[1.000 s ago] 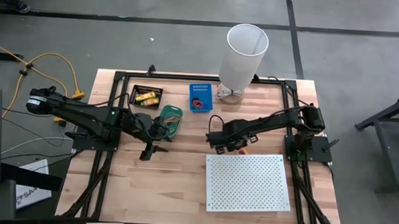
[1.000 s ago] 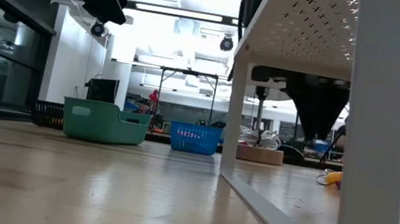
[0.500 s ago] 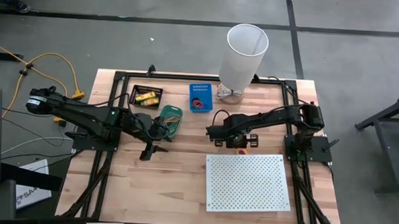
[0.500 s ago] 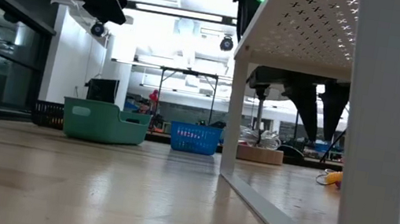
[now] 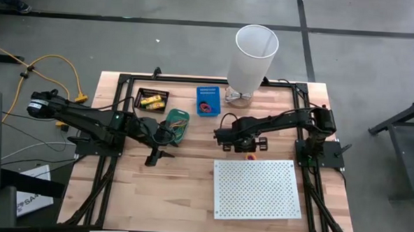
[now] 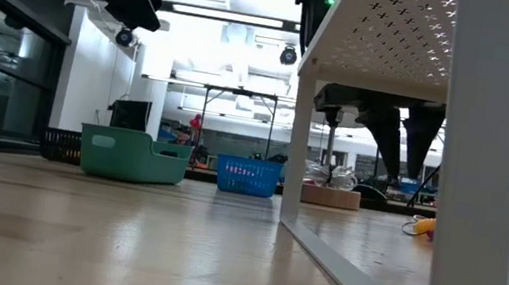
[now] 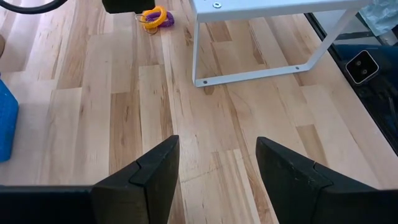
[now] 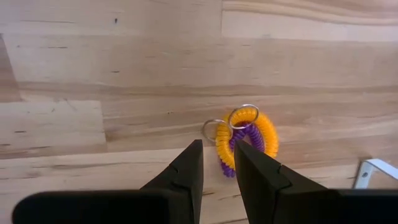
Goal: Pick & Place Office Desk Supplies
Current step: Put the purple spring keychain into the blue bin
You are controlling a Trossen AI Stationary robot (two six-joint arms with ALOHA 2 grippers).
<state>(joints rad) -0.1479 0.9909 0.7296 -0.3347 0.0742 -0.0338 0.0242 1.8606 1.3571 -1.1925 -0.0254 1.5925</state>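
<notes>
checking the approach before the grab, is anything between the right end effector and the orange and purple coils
Nothing visible. The right end effector hangs just above the coils on bare table, fingers slightly apart; the white board stands beside them, not between.

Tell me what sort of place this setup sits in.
Probably a robotics lab or workshop: a wooden table framed in black rails stands on a bare grey floor, a yellow cable trails beside it, and workbenches fill the room behind.

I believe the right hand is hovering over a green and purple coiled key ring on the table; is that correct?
Not quite: the coiled key ring is orange and purple, not green and purple. The right wrist view shows it lying on the table just beyond the right hand.
</notes>
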